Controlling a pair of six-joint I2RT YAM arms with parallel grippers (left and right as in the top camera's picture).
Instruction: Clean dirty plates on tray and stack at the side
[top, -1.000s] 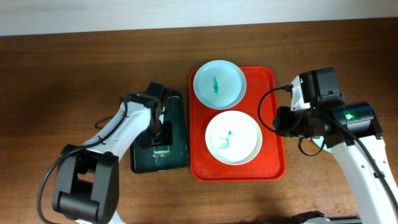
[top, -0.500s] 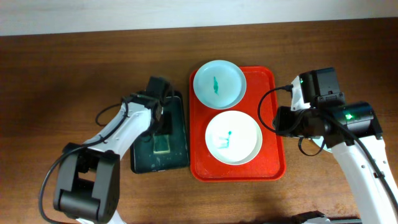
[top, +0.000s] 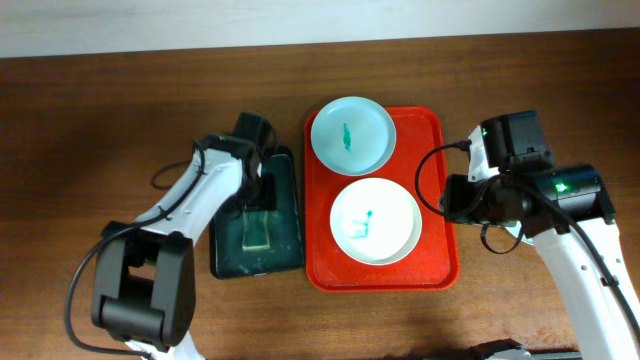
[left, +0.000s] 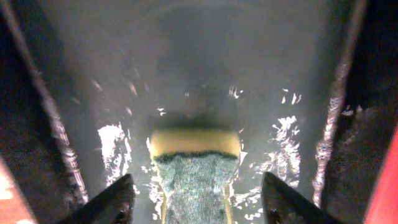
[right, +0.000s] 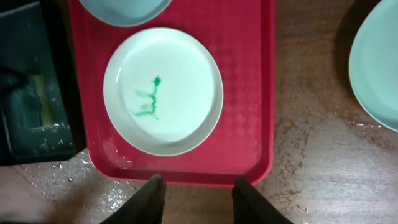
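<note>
A red tray (top: 440, 200) sits mid-tabletop (top: 100, 120), slightly toward the right edge. Two plates lie on it, each with a teal smear: a mint-blue plate (top: 352, 134) toward the far edge and a white plate (top: 374, 221) toward the near edge. A third mint-blue plate (right: 379, 62) rests on the tabletop, off the tray, nearer the right edge. The left fingers (left: 115, 202) are spread wide and empty, either side of a green-and-yellow sponge (left: 194, 168) in a wet black tray (top: 285, 250) on the red tray's left. The right fingers (right: 149, 202) are parted, empty, above the red tray's near rim.
</note>
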